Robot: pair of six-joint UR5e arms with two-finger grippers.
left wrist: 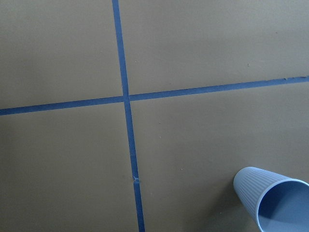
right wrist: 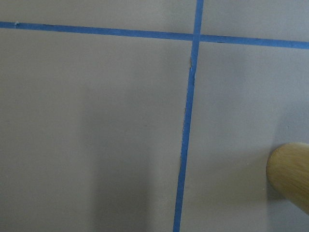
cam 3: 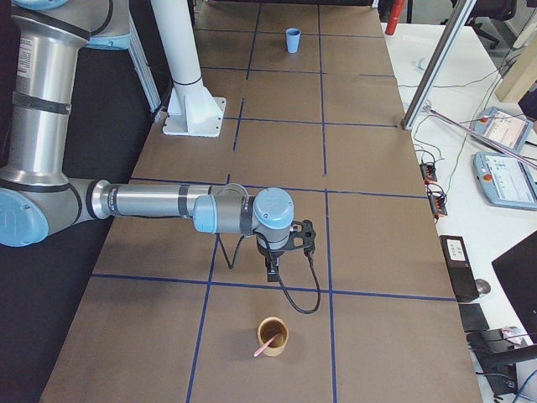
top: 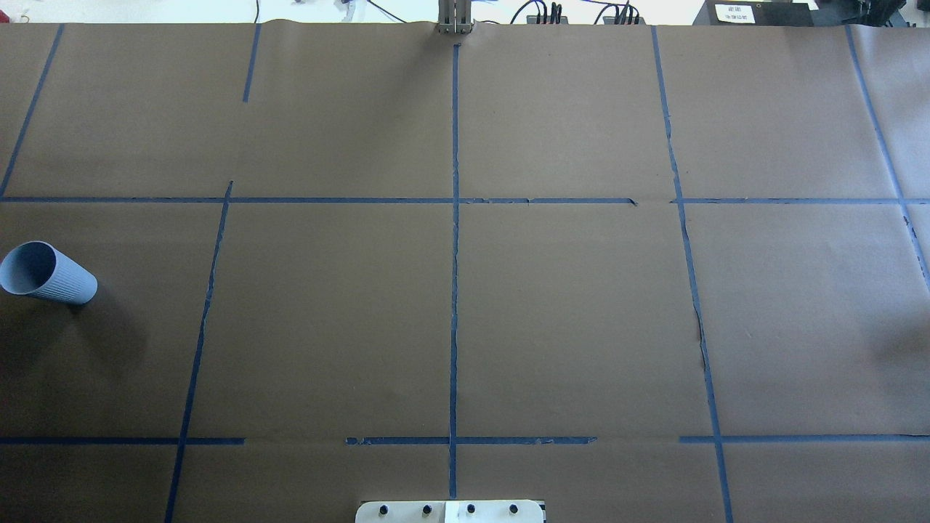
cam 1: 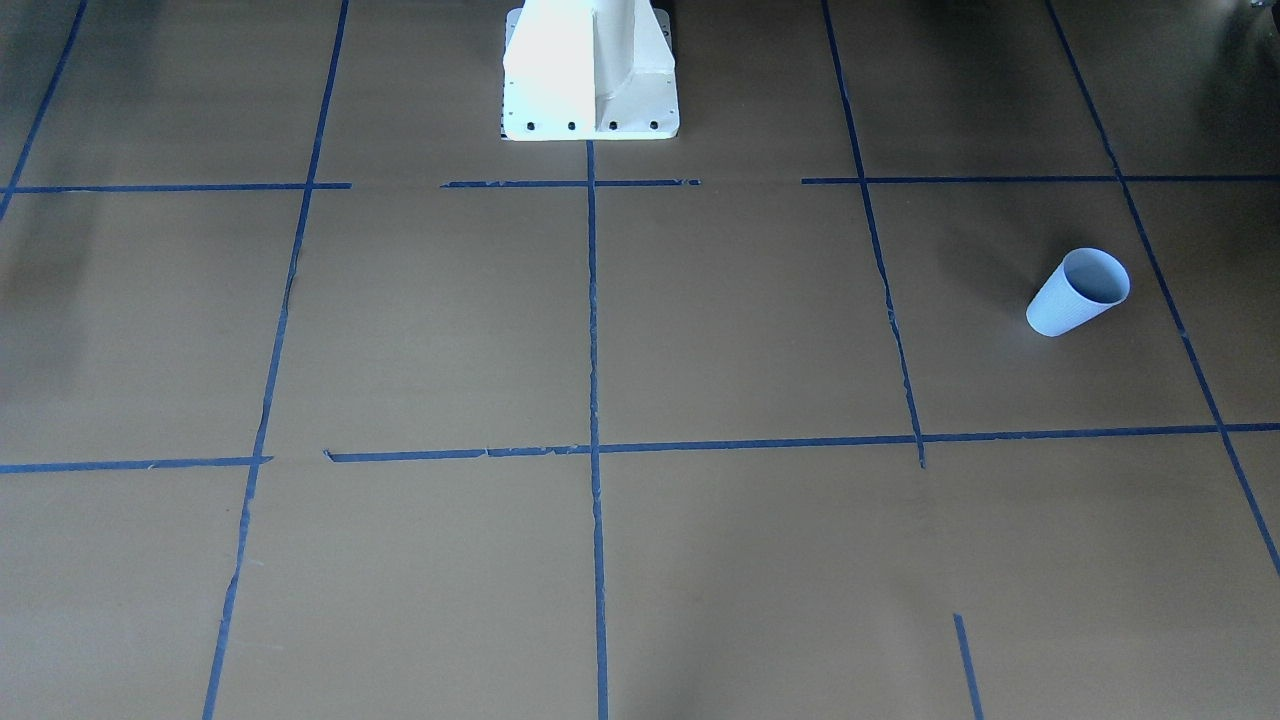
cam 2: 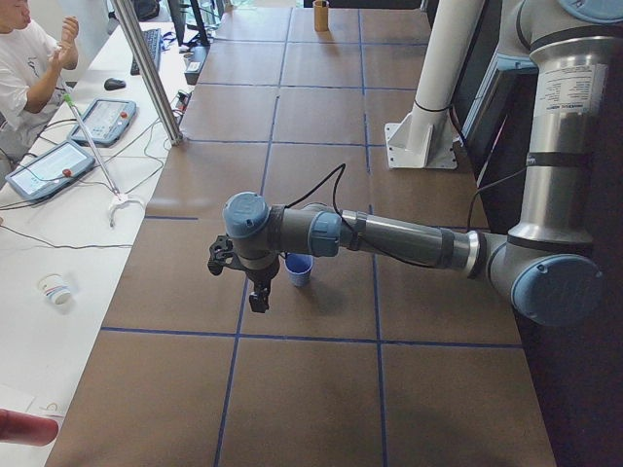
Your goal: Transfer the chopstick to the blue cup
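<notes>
Hanging over the brown taped table [cam 1: 750,320], one gripper of mine near each cup.

My left gripper [cam 2: 258,304] points down just beside the blue cup [cam 2: 299,269], which stands upright with its mouth up near the table's left end. In my left wrist view the cup sits in the lower right corner. My right gripper [cam 3: 273,274] points down at the other end, near a tan cup [cam 3: 273,336] but apart from it. The chopstick [cam 3: 265,346] leans inside that tan cup, its pink upper end poking over the rim, well apart from the blue cup. Only the side views show my fingers, so I cannot tell whether either pair is spread or closed.
</notes>
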